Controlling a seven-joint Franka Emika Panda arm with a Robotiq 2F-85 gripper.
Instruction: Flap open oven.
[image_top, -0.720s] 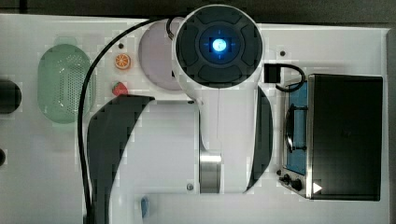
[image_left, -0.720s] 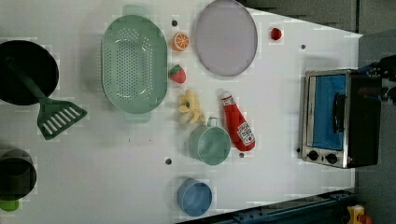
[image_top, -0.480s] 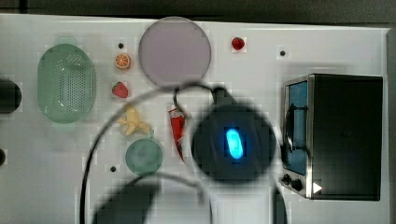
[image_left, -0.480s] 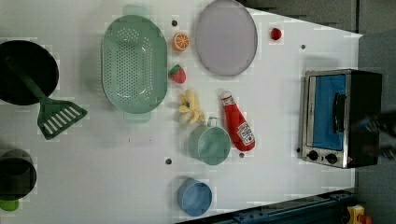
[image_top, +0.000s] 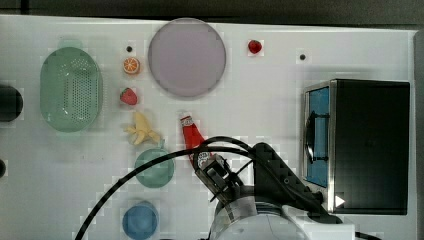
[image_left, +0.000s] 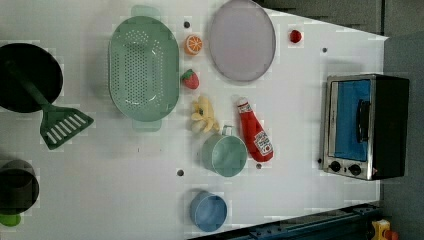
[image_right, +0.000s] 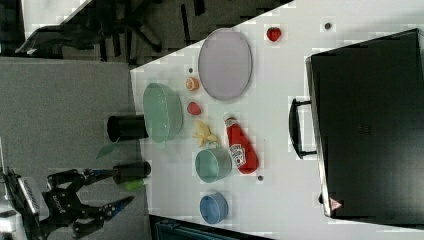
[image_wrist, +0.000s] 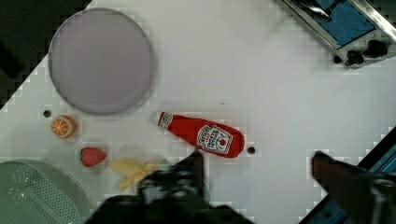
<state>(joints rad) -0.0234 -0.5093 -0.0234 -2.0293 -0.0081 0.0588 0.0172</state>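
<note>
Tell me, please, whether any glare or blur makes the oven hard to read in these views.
Top view: the oven is sharp, its handle dark against the blue glass. Left view: even light, knobs distinct. Wrist view: the gripper is blurred dark in the foreground, and the oven is cut off at the frame's edge.

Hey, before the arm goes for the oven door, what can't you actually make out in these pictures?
- Oven interior: left view, hidden behind the blue-tinted glass.
- Knob markings: left view, too small to read.
- Ketchup bottle base: top view, covered by the arm.
- Green cup: wrist view, mostly behind the gripper.
- Green colander: wrist view, cut off by the picture's edge.
</note>
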